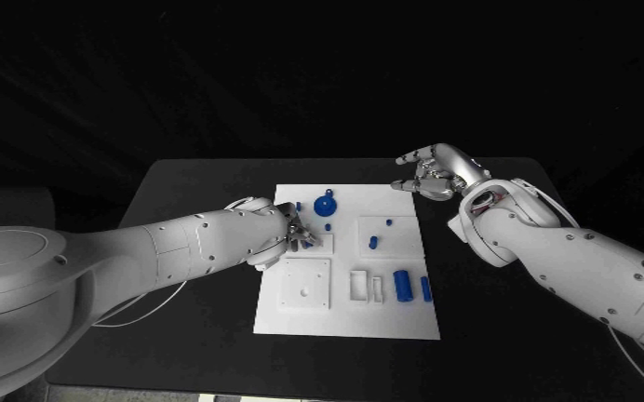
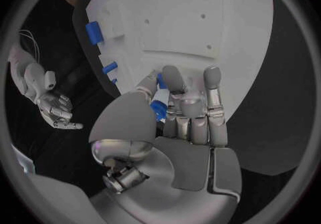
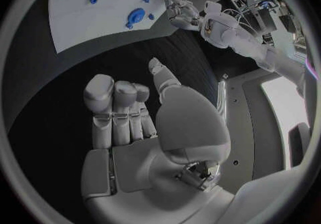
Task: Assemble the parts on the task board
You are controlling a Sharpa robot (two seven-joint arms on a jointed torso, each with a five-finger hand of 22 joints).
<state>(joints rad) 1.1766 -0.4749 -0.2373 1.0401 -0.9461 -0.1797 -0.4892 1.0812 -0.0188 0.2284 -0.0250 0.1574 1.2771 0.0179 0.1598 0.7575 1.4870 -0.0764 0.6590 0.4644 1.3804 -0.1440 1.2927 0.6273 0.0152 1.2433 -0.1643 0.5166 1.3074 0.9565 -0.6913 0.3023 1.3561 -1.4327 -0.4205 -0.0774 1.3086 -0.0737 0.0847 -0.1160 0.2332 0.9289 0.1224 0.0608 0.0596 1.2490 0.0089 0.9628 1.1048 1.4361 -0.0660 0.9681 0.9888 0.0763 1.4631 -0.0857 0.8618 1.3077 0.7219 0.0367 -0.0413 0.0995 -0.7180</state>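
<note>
Head view: the left hand (image 1: 293,232) is down at the task board (image 1: 403,323) on the black bench (image 1: 201,179), its curled fingers (image 2: 213,87) pinching a small blue part (image 2: 159,107). Beyond the board's far corner, the right hand (image 1: 432,171) is hanging with fingers loosely apart, holding nothing.

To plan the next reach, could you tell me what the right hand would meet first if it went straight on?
Probably the task board: the right hand, holding nothing, points towards its far edge, though height is unclear.
</note>
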